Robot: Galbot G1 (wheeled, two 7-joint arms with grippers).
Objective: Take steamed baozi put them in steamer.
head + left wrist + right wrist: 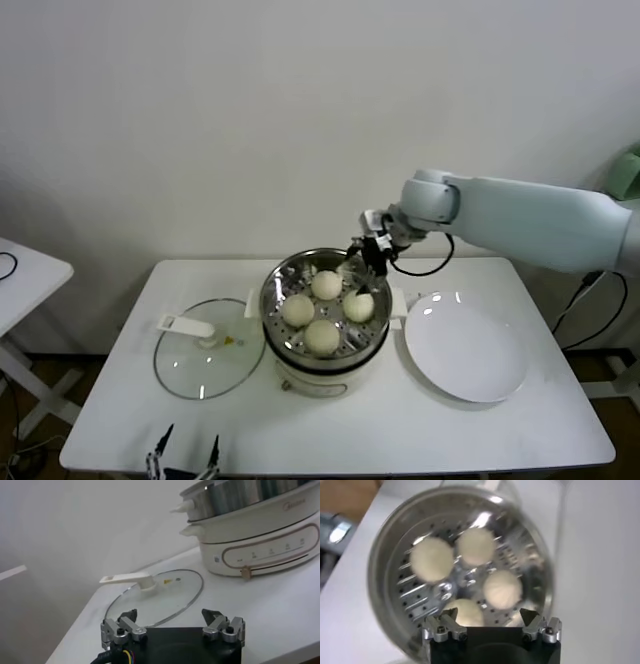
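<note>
Several off-white steamed baozi (326, 285) lie on the perforated floor of the shiny steamer (268, 300), which sits on its white cooker base (315, 380). My right gripper (366, 272) hangs open just over the steamer's far right rim, above the rightmost bun (359, 306), with nothing between its fingers. In the right wrist view the gripper (488, 612) looks down on the buns (476, 545) inside the steamer (380, 555); the nearest bun (467, 614) lies below the jaws, apart from them. My left gripper (190, 440) is parked open at the table's front edge.
A round glass lid (205, 355) with a white handle lies flat to the steamer's left, just beyond the left gripper (169, 614). A flat white plate (465, 345) lies on the steamer's right. A second white table (25, 275) stands at far left.
</note>
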